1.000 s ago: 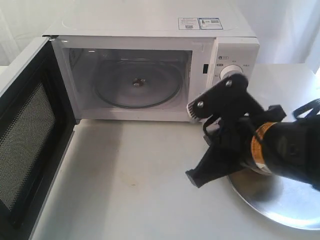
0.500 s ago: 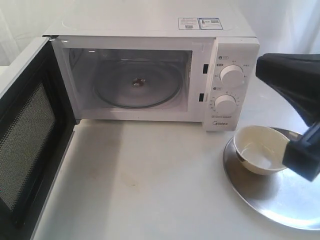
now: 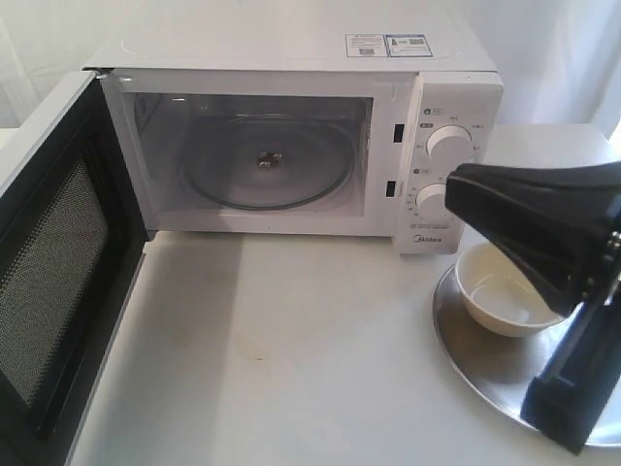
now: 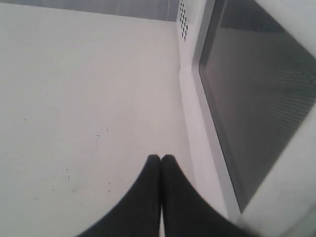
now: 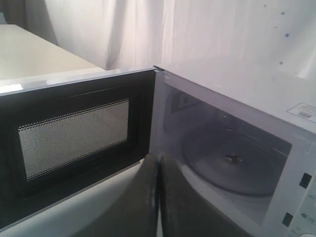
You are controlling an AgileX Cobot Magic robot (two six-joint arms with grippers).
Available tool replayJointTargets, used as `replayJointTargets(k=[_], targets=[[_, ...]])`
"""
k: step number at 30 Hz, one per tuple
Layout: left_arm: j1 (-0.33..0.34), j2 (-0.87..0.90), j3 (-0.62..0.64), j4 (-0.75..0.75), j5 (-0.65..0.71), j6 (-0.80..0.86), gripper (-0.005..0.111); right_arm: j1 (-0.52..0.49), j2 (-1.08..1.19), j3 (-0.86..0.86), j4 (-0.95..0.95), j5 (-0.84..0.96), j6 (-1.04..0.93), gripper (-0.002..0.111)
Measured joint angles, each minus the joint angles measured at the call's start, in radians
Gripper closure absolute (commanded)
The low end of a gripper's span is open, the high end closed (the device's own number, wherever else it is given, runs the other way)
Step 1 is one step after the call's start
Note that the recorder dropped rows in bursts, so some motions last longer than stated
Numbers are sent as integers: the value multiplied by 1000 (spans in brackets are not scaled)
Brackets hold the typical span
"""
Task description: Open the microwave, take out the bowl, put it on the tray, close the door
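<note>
The white microwave [image 3: 291,58] stands open and its glass turntable [image 3: 267,160] is bare. Its door [image 3: 58,282] is swung out to the left, black mesh inner face showing. A cream bowl [image 3: 490,291] sits upright on the silver tray [image 3: 480,364] at the right. My right gripper [image 3: 458,194] hangs shut and empty in front of the knobs, hiding the bowl's right side. In the right wrist view the right gripper [image 5: 159,158] points at the open cavity [image 5: 232,163] and door [image 5: 74,138]. My left gripper [image 4: 161,158] is shut and empty beside the door's outer window [image 4: 261,98]; the exterior view does not show it.
The white tabletop [image 3: 291,349] stretches in front of the microwave between the open door and the tray. Two round knobs [image 3: 448,143] sit on the microwave's right panel. A white curtain [image 5: 148,29] hangs behind.
The right gripper left the bowl on the tray, drew back to the right, and has now swung back left and lower, in front of the bowl. The bowl and tray have not moved; the door has begun to swing slightly toward closed.
</note>
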Motion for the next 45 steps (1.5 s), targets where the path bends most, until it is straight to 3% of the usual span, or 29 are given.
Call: replayJointTargets(k=[10, 14, 18, 24, 30, 34, 40, 45], targets=[[-5, 0, 10, 45, -2, -148, 107, 0, 0, 35, -2, -71, -19, 108], [-54, -2, 3, 70, 21, -277, 107, 0, 0, 35, -2, -89, -21, 108], [-183, -2, -7, -45, 24, -246, 107, 0, 0, 37, -2, -89, -23, 108], [-430, -2, -12, -396, -32, 114, 107, 0, 0, 37, -2, -91, -25, 108], [-608, -2, -12, -513, -84, 255, 107, 0, 19, 37, -2, -105, -35, 108], [-652, -2, -12, -445, -221, 300, 107, 0, 56, 37, -2, -146, -35, 108], [-659, 62, -12, -261, -517, 285, 107, 0, 158, 37, -2, -212, -69, 108], [-659, 219, -95, -251, -555, 262, 107, 0, 199, 37, -2, -376, -164, 108]])
